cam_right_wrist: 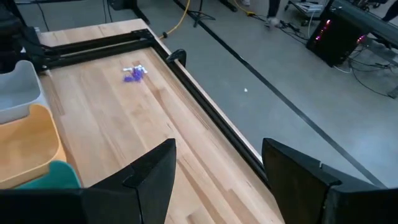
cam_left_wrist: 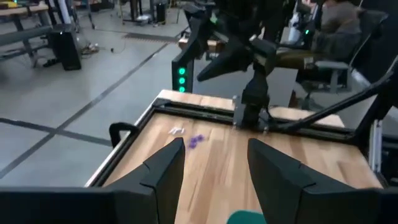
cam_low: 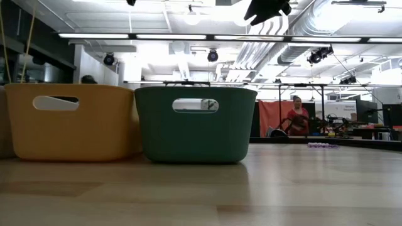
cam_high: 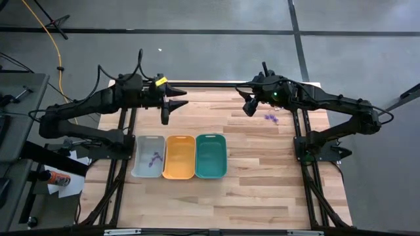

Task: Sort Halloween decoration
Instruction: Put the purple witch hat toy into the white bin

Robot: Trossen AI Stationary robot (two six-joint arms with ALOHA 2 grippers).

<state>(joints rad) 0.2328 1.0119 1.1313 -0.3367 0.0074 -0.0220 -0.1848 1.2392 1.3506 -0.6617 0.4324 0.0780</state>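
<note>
Both grippers hover with jaws apart over the table's far edge, the right gripper (cam_high: 250, 109) beside small purple and white decoration pieces (cam_high: 271, 118), the left gripper (cam_high: 172, 105) beyond three trays (cam_high: 179, 157).

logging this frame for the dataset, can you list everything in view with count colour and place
grey tray: one, grey, leftmost of the row of three on the table
orange tray: one, orange, middle of the row
teal tray: one, teal, right end of the row
purple pieces in tray: a few, purple, inside the grey tray
loose pieces: small cluster, purple and white, on the table's far right part, near the right gripper
table: one, light wood
people: a few, in the room around the table
left gripper: open, above the table's far left part
right gripper: open, above the table beside the loose pieces
</note>
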